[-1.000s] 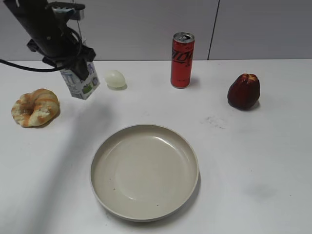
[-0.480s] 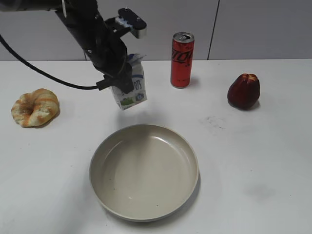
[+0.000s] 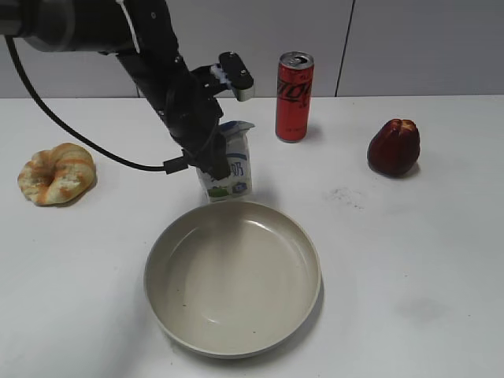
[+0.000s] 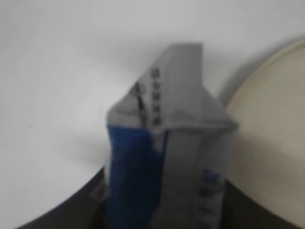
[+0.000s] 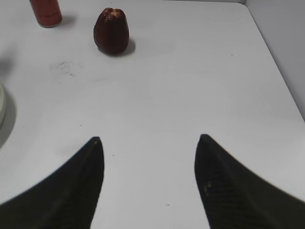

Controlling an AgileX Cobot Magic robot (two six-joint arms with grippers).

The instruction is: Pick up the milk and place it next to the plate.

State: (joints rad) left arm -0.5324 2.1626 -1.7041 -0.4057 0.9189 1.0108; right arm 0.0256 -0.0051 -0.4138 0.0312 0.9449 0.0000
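Milk [image 3: 229, 167] just behind plate [image 3: 233, 343]; can [image 3: 294, 96] behind; bread [image 3: 56, 173] left, fruit [image 3: 394, 147] right.

My exterior camera looks down at a slant from the front, facing the back wall, and takes in part of the white surface [image 3: 409, 260]. My left wrist camera sits very close above the milk [image 4: 167, 143], blurred, with the plate [image 4: 271, 143] rim at its right. My right wrist camera looks forward over its claw [image 5: 148, 143]. It shares the red can [image 5: 45, 12] and dark red fruit [image 5: 112, 31] with the exterior view.
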